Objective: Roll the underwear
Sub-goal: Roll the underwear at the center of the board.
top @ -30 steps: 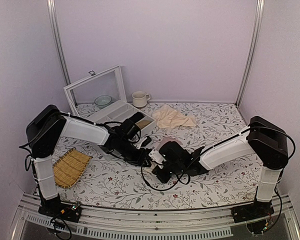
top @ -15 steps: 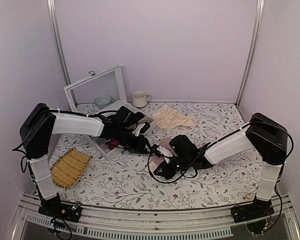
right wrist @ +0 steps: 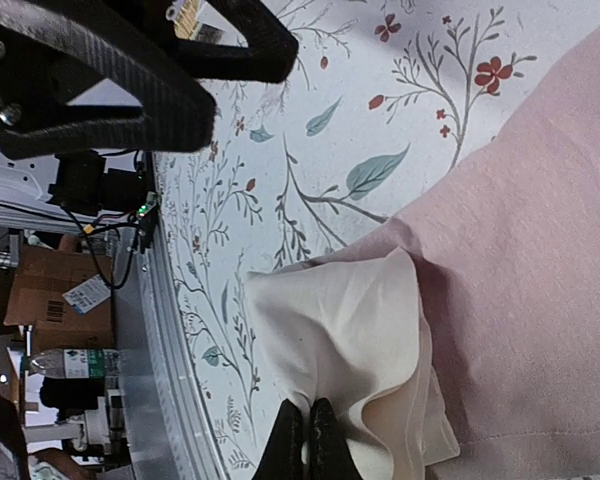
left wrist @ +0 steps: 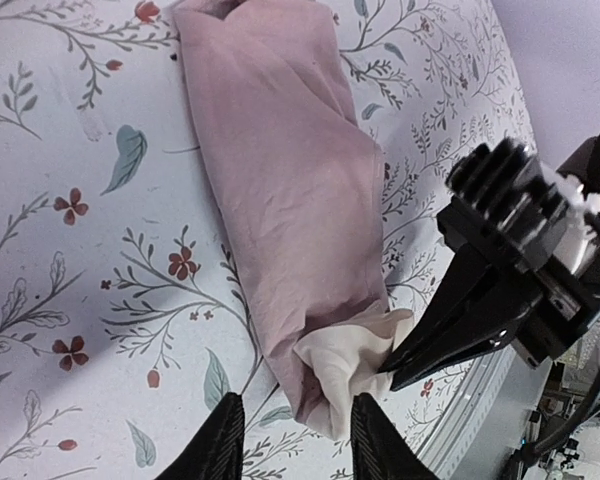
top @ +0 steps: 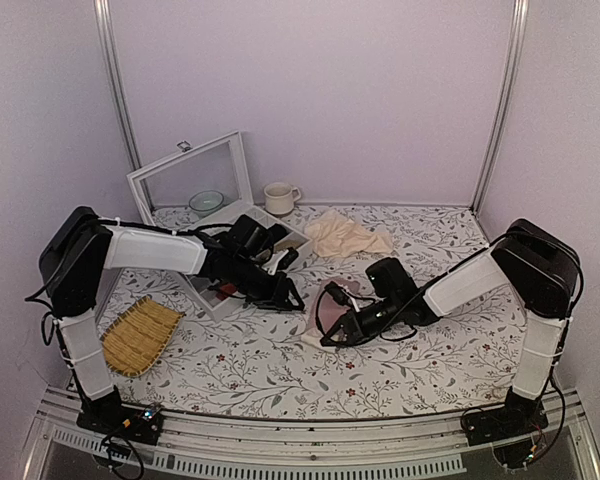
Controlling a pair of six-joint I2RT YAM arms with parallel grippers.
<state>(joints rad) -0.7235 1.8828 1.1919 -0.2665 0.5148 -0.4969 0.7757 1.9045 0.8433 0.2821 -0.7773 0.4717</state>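
- The left tool (left wrist: 295,450) had opened and backed off toward centre-left of the overhead view, fingers apart.
- The right tool (right wrist: 308,432) stayed clamped on the waistband (right wrist: 350,330) of the underwear (left wrist: 290,190) (a pink strip lying at the centre of the counter (top: 240,370)), so rolling could probably start.

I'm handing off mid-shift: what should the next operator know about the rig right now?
Left end effector: open, empty, near the waistband end of the underwear.
Right end effector: shut on a corner of the cream waistband.
Underwear: flat on the table, folded into a long strip.
Done: the fold. Left: the rolling, not yet begun.
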